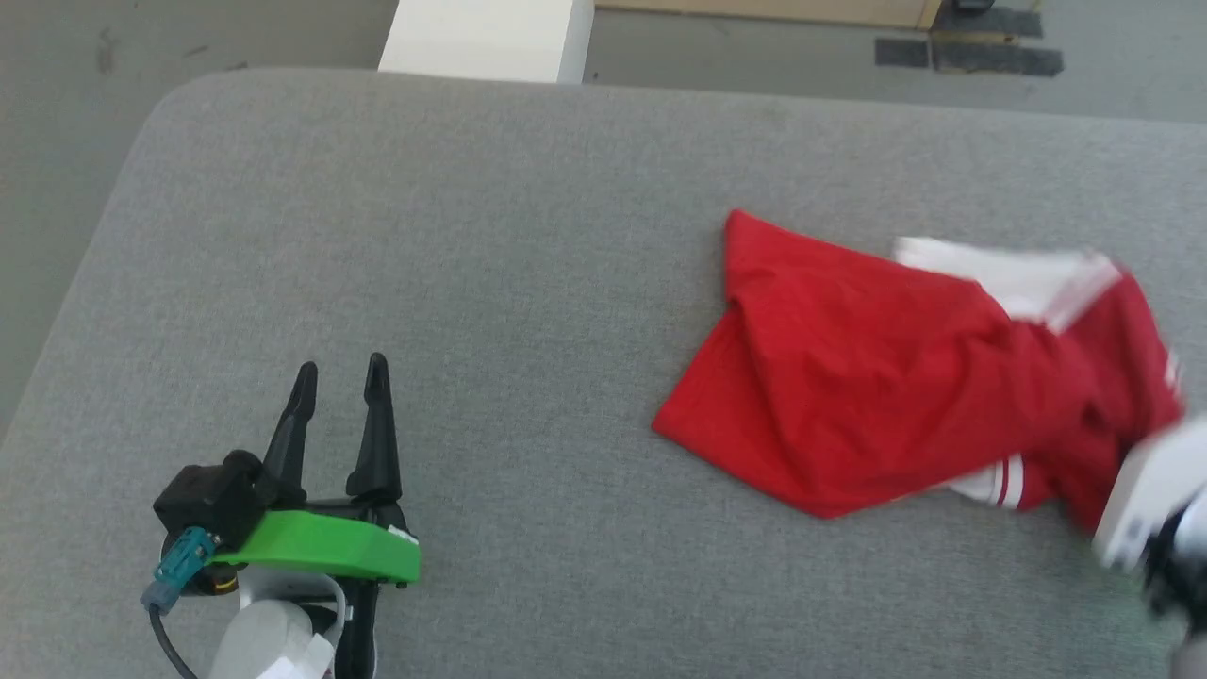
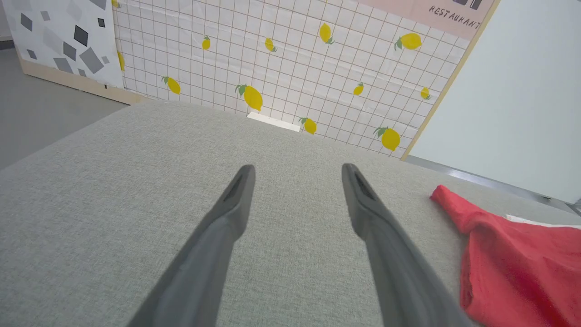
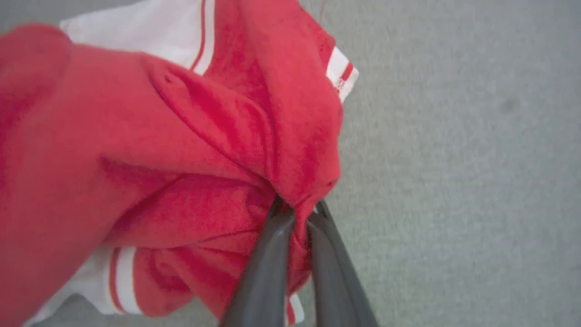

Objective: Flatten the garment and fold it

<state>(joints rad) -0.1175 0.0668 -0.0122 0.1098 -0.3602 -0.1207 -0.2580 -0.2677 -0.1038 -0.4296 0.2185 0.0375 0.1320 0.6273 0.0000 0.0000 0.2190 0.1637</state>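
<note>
Red cloth with white sleeves, the garment [image 1: 877, 377] lies crumpled on the grey fabric worktop [image 1: 471, 217] in the head view. It covers the worktop's right half, with one red corner pointing toward the far edge and a striped cuff showing on the side nearer the robot. The garment's right end is blurred where the pale right arm [image 1: 1146, 500] meets it at the worktop's right side. The left claw [image 1: 339, 374] is over the worktop's near left part, well apart from the garment. Its prongs are parted with nothing between them, and a green bracket [image 1: 321, 552] sits at its base. Past the worktop's far edge a white block [image 1: 486, 38] stands on the grey floor [image 1: 189, 38].

In the left wrist view the two dark fingers [image 2: 213, 245] are spread wide over bare grey worktop and hold nothing. The garment's red edge lies on the worktop off to one side, not touching them. Beyond the worktop's far edge rises a gridded wall panel [image 2: 295, 68] printed with lemons.

In the right wrist view the right claw [image 3: 298, 208] is closed tight on a bunched fold of the garment, with red cloth squeezed between its tips. From that pinch the garment spreads rumpled over the worktop, showing a white sleeve and red-and-white trim; how much of it is lifted off the worktop I cannot tell
</note>
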